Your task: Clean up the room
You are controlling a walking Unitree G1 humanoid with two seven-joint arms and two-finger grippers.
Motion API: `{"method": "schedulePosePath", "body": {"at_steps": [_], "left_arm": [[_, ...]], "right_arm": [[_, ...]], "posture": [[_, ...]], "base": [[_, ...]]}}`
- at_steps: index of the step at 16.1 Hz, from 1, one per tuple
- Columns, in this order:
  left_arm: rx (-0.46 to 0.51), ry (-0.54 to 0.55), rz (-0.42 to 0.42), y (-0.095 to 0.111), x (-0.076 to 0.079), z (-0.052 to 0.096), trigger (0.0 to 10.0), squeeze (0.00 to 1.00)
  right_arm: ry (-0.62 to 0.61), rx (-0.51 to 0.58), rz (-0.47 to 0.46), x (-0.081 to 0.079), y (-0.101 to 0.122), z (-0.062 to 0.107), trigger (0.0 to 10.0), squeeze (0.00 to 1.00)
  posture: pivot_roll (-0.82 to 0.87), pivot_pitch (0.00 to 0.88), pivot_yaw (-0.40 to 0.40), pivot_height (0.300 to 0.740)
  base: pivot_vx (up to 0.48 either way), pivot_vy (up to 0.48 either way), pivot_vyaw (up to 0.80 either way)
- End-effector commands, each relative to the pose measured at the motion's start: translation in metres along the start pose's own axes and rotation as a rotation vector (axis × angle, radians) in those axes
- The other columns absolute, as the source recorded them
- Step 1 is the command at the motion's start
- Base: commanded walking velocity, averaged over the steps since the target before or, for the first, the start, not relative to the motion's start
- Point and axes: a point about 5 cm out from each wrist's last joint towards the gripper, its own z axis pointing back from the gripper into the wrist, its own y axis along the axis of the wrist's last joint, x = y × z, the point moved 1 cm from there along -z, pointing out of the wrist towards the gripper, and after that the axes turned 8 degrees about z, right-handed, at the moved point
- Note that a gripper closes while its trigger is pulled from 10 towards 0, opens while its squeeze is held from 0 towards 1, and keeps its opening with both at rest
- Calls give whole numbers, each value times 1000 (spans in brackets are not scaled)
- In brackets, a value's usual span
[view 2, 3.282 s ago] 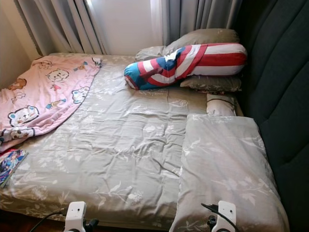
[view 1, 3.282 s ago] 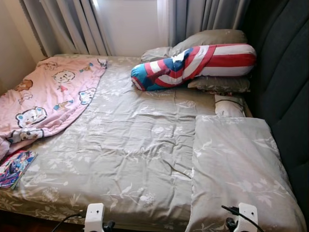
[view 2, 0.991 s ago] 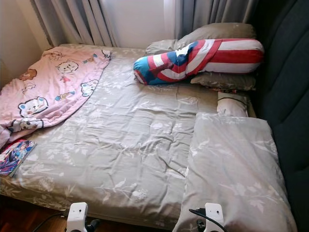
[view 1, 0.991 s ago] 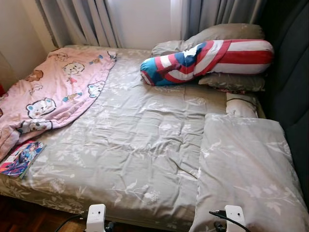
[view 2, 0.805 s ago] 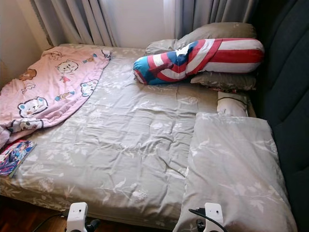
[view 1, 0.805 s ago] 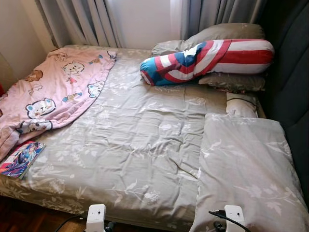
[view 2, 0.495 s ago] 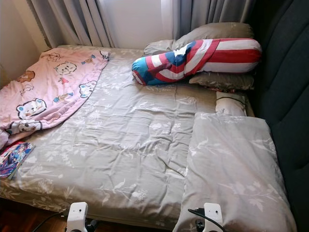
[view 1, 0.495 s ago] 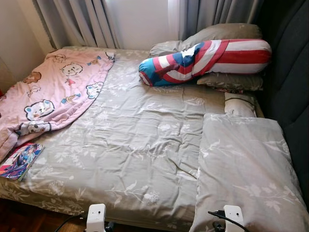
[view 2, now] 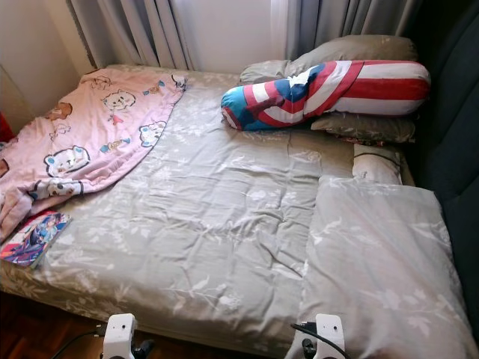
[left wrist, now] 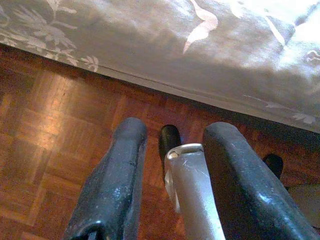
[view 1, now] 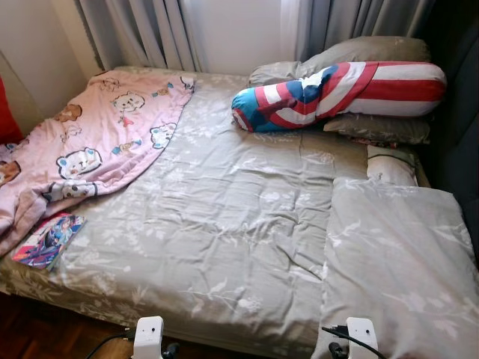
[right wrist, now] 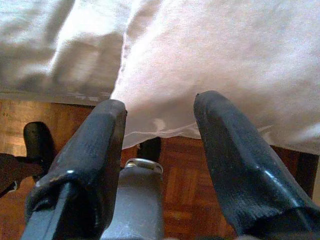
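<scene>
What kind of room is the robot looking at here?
Most likely a bedroom in a home. A wide bed with a grey leaf-patterned cover takes up most of the view, with a red, white and blue striped bolster pillow at its head, a pink cartoon-bear blanket crumpled on one side, and grey curtains behind.

Blanket left, pillows right, on bed

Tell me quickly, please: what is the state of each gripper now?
Left gripper: open, holding nothing, above the wooden floor.
Right gripper: open, holding nothing, at the bed's edge.
</scene>
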Motion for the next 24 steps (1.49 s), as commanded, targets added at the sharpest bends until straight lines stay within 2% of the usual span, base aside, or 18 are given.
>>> {"method": "schedulePosePath", "body": {"at_steps": [1, 24], "left_arm": [[-22, 11, 0, -4, -4, 1, 10000, 0], [-8, 3, -2, -1, -2, 0, 10000, 0]], "right_arm": [[-2, -16, -8, -1, -4, 1, 10000, 0], [2, -4, -3, -3, -1, 0, 10000, 0]], "posture": [[15, 79, 9, 740], [16, 69, 14, 740]], "base": [[0, 454, 0], [0, 474, 0]]}}
